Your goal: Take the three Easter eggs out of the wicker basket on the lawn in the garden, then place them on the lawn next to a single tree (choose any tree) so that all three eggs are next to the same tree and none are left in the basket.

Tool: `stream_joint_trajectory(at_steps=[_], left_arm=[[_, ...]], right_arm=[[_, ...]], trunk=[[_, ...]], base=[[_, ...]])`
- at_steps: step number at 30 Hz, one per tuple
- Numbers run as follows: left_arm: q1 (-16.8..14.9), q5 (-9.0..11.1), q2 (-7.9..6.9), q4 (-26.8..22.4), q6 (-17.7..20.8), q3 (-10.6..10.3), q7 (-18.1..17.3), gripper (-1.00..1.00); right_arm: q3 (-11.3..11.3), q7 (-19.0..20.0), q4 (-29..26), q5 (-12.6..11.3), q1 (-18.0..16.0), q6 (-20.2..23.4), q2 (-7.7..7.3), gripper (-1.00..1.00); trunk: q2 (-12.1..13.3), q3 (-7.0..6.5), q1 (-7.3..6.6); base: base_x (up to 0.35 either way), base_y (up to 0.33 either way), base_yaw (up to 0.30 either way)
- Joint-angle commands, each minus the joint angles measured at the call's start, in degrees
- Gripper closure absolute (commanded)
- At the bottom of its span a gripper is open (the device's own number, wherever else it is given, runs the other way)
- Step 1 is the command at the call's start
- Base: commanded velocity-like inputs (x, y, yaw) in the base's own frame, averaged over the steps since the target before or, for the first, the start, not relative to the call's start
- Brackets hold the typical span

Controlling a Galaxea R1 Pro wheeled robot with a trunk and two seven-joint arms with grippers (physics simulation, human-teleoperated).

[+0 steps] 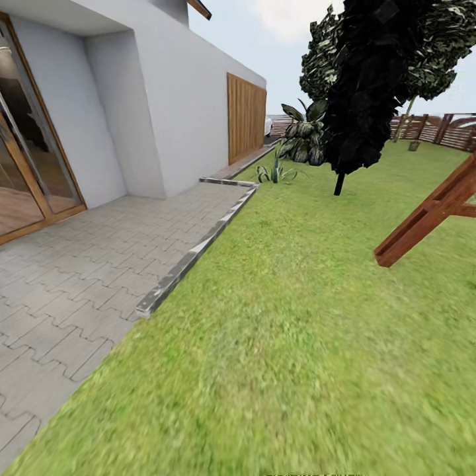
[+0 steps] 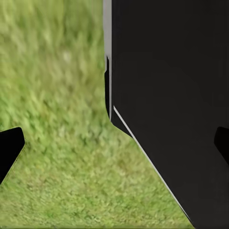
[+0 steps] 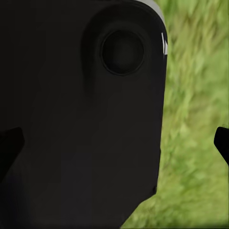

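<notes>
The lawn (image 1: 297, 330) spreads ahead and to the right in the head view. The Easter eggs and the wicker basket are out of view. Far back on the right, a tree with a thin-looking pale trunk (image 1: 404, 120) stands near the fence. In the left wrist view my left gripper (image 2: 114, 145) is open, its dark fingertips (image 2: 9, 148) wide apart over grass (image 2: 57, 95) and a black part of the robot's body (image 2: 171, 95). My right gripper (image 3: 114, 145) is open too and holds nothing, facing black bodywork (image 3: 81, 119) with grass (image 3: 200, 119) beside it.
A grey paved patio (image 1: 79, 264) with a stone kerb (image 1: 192, 254) and the white house (image 1: 172, 99) lie left. A black-foliaged tree (image 1: 370, 86) stands ahead, a brown wooden beam (image 1: 430, 215) juts in at right, and a slatted fence (image 1: 436, 129) closes the back. A tiny brown object (image 1: 414, 146) sits there, too small to identify.
</notes>
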State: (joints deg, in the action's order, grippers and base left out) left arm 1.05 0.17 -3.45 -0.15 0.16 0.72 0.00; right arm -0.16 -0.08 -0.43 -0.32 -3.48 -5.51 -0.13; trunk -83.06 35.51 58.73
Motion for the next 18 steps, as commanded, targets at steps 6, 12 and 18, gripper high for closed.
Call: stream_joint_trajectory(at_steps=[6,12,18], left_arm=[[0.0,0.0,-0.02,0.0,0.0,0.1,0.0,-1.00],[0.0,0.0,0.01,0.0,0.0,0.1,0.0,-1.00],[0.0,0.0,0.01,0.0,0.0,0.1,0.0,-1.00]], right_arm=[[0.0,0.0,0.1,0.0,0.0,-0.2,-0.04,-1.00],[0.0,0.0,0.1,0.0,0.0,-0.2,-0.05,-1.00],[0.0,0.0,0.1,0.0,-0.1,-0.2,-0.05,-1.00]], trunk=[[0.0,0.03,0.00],[0.0,0.03,0.00],[0.0,0.03,0.00]], base=[[0.000,0.000,-0.282],[0.000,0.000,-0.283],[0.000,0.000,-0.283]])
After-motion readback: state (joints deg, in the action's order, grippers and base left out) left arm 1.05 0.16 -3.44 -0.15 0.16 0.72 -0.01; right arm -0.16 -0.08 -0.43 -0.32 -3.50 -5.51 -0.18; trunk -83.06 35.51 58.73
